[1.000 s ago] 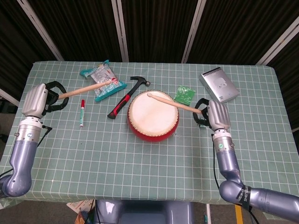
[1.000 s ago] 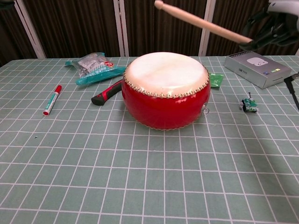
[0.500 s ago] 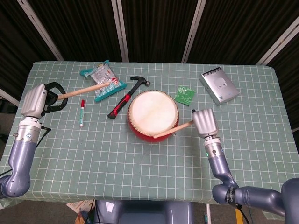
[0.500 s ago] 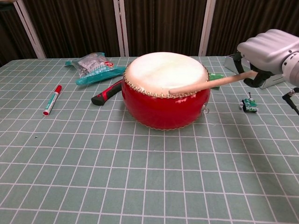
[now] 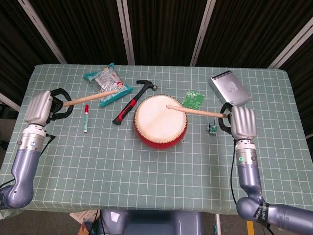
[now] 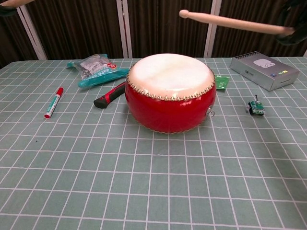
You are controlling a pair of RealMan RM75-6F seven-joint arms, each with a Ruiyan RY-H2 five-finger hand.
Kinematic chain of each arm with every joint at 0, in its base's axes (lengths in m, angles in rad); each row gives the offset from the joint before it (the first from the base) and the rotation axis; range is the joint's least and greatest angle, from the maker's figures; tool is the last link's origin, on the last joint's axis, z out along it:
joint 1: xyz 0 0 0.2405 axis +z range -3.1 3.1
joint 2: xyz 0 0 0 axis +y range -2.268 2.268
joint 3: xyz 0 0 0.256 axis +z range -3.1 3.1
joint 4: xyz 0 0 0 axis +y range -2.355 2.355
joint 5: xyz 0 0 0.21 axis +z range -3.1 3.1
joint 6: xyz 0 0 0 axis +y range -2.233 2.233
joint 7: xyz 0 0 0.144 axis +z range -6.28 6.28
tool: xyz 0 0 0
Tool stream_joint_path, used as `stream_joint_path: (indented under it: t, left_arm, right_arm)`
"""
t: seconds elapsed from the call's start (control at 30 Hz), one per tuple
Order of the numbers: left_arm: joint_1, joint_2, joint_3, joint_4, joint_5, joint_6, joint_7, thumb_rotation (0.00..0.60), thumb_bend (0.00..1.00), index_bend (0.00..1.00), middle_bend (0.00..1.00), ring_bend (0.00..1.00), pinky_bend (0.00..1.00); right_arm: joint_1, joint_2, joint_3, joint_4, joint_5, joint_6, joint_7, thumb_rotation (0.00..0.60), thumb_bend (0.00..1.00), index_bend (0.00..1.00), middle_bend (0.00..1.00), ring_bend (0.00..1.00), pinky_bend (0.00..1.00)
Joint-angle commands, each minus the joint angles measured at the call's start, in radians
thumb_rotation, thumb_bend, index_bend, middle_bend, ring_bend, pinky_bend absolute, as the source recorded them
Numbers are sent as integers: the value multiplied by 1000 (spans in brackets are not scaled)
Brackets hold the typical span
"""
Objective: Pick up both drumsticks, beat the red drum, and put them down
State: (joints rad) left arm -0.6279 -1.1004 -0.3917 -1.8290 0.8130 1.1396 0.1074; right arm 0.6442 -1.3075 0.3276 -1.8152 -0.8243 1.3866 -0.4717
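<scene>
Head view shows our right hand (image 5: 243,122) with its fingers wrapped round a drumstick (image 5: 195,111), whose tip sits over the white skin of the red drum (image 5: 160,120); from the chest view that stick (image 6: 235,22) is raised well above the drumhead. Our left hand (image 5: 40,106) grips the other drumstick (image 5: 90,97), its far end reaching over a teal packet (image 5: 108,84). Around the drum on the checked counter (image 5: 146,171) we see a red marker (image 5: 86,117), a hammer (image 5: 132,103), a green sachet (image 5: 193,99), a grey box (image 5: 229,89) and a small green toy (image 6: 255,107).
</scene>
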Motion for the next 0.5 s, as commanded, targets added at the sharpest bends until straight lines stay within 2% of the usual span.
stream_joint_path:
  t: [0.03,0.5]
  left_arm:
    - [-4,-6,7,-3,3,3,11,600,523,768,1000,1000,1000]
    - [-45,-51,3,46,0,6,46,600,523,768,1000,1000,1000]
  right_arm:
    - [-54,61,34,-48,36,-24,86,600,545,909,1000,1000,998]
    - [-99,85,37,-21,40,-55,171,600,545,910,1000,1000,998]
